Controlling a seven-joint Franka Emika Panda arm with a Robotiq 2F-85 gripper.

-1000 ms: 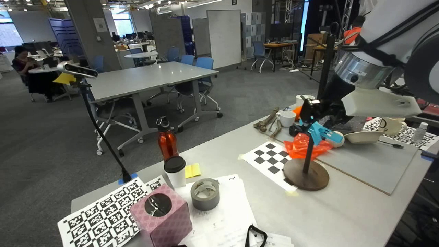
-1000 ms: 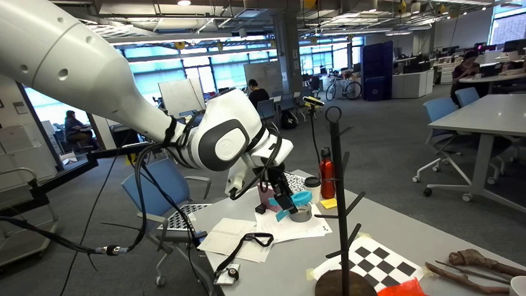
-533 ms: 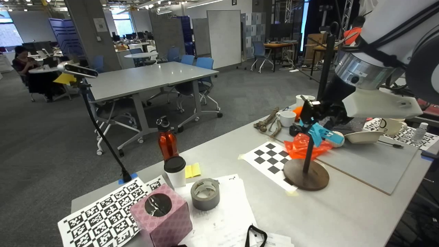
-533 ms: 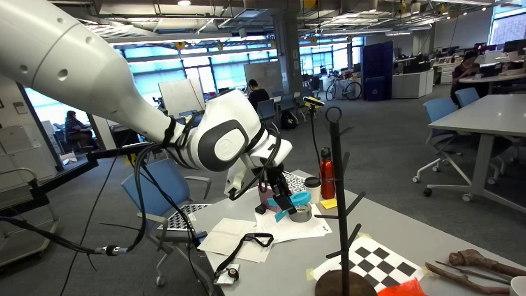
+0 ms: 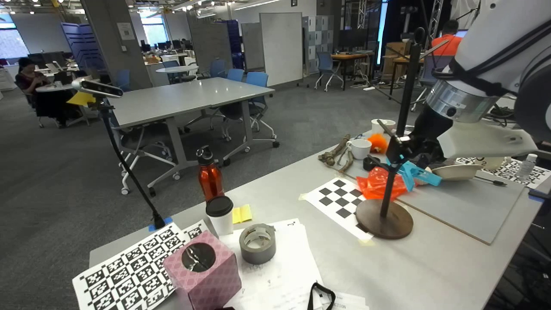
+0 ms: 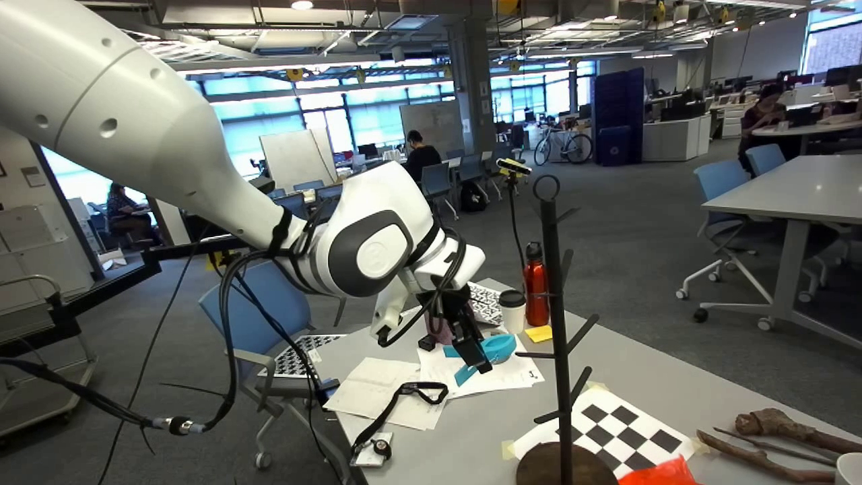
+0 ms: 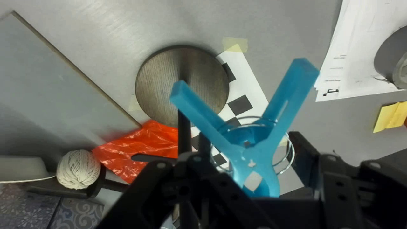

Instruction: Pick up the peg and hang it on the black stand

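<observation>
Where the stand rises, red plastic lies beside its base.

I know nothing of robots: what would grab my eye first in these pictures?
First, the big white arm, at upper left in an exterior view, its gripper shut on a bright blue peg above the table. Then the tall black stand, rising from a round base with orange-red plastic beside it.

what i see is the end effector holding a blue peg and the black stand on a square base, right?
Not square: the base of the black stand is round, as the wrist view shows. The end effector holds a blue peg.
</observation>
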